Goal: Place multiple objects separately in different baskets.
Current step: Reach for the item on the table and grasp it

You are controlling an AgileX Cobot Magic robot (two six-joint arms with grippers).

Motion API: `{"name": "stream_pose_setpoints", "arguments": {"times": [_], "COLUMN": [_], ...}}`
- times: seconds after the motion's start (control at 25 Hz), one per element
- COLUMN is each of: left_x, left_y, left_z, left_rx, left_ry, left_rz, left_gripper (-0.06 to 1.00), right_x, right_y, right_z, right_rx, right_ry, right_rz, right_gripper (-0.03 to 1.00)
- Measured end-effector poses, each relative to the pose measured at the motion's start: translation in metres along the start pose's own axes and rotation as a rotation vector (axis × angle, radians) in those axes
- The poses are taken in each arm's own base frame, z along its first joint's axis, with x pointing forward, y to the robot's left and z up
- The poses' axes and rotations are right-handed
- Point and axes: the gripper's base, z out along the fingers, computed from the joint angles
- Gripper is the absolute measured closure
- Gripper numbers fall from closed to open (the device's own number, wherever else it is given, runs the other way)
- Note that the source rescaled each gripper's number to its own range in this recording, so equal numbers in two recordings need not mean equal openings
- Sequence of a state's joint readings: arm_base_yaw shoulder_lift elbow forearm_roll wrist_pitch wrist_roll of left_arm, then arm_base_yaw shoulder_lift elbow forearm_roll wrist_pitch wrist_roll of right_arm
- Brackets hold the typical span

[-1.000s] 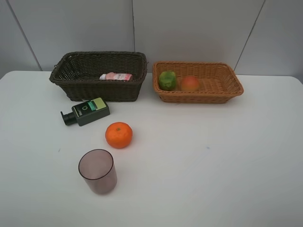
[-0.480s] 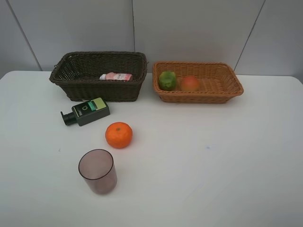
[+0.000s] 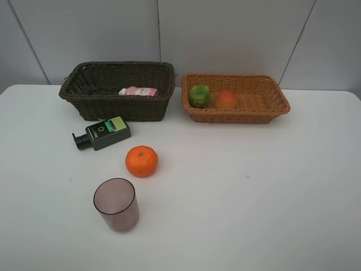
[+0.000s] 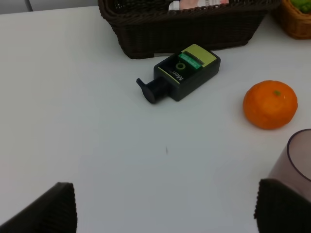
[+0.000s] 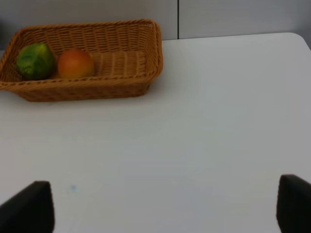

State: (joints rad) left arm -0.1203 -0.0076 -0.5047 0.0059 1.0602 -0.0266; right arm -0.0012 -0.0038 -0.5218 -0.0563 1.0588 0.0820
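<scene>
So I'm holding my left hand [image 4: 165,208] and right hand [image 5: 160,206] wide open while the round orange fruit [image 3: 141,161], dark green pump bottle [image 3: 102,134] and translucent mauve cup [image 3: 117,204] are sitting on the white counter [image 3: 254,186].

Both baskets, dark brown [image 3: 118,90] and tan [image 3: 237,99], are rough woven wicker. The mauve cup [image 3: 117,204] looks like smooth translucent plastic. The desk [image 3: 254,186] is matt white.
</scene>
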Motion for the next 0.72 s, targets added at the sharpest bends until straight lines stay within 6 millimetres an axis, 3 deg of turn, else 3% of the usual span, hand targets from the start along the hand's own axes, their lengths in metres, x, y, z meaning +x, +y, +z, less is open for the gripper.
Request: {"name": "stream_pose_setpoints", "arguments": {"times": [0.72], "left_x": [0.0], "left_y": [0.0], "left_z": [0.0], "left_rx": [0.0], "left_ry": [0.0], "left_rz": [0.0], "left_gripper": [-0.01], "right_x": [0.0], "right_y": [0.0], "right_z": [0.0], "right_rx": [0.0], "right_ry": [0.0], "right_rz": [0.0], "right_gripper": [-0.03]}}
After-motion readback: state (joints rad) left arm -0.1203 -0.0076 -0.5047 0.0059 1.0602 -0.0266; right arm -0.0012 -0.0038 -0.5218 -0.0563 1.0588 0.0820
